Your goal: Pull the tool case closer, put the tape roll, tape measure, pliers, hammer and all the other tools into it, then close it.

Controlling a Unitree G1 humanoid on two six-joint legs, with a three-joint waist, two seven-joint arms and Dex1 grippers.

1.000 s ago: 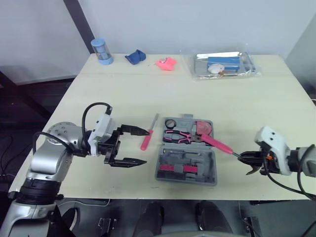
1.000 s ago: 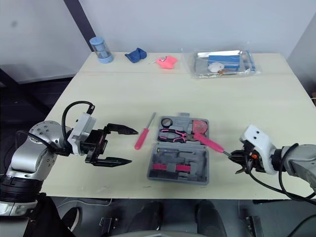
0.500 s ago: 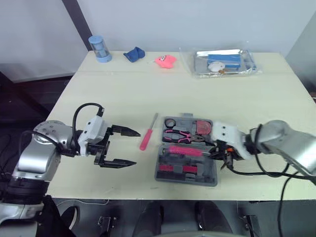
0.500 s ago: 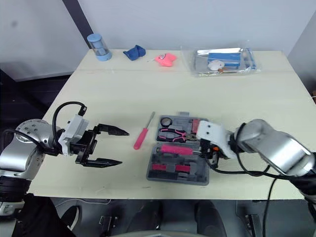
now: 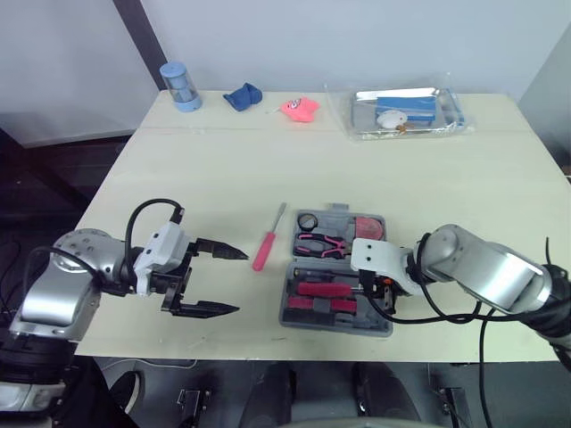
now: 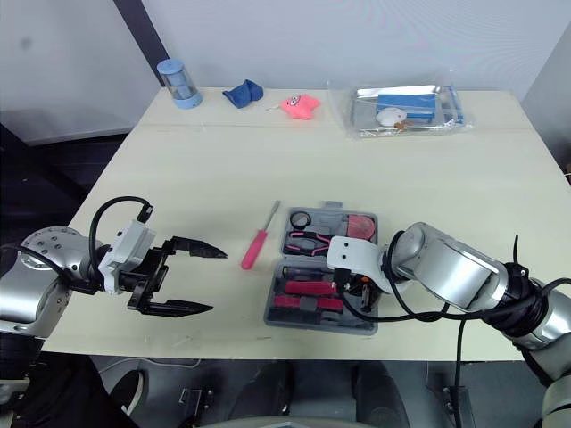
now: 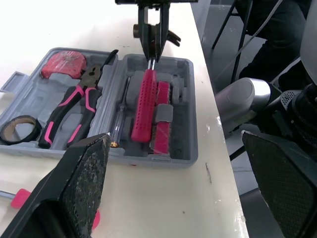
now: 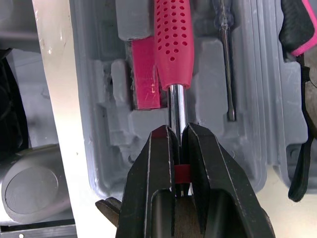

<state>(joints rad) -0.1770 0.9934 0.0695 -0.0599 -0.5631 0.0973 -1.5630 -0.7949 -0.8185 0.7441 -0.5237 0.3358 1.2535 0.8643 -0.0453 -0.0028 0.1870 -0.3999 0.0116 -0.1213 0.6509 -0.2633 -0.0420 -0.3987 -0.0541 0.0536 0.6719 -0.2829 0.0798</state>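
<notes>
Seating hammer (image 8: 174, 44) in tool case (image 5: 335, 326), lower centre of frame | right gripper (image 8: 177, 148) fingers narrow, clamped on bare steel shaft | judged stiff, head-heavy, shaft slippery: pink handle grips better | left gripper (image 5: 239, 282) fingers wide, empty, lower left

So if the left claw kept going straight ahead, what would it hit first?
Probably the open tool case: the left gripper, fingers open, points across the table at its side wall. One finger might clip the pink screwdriver first; depth is unclear.
</notes>
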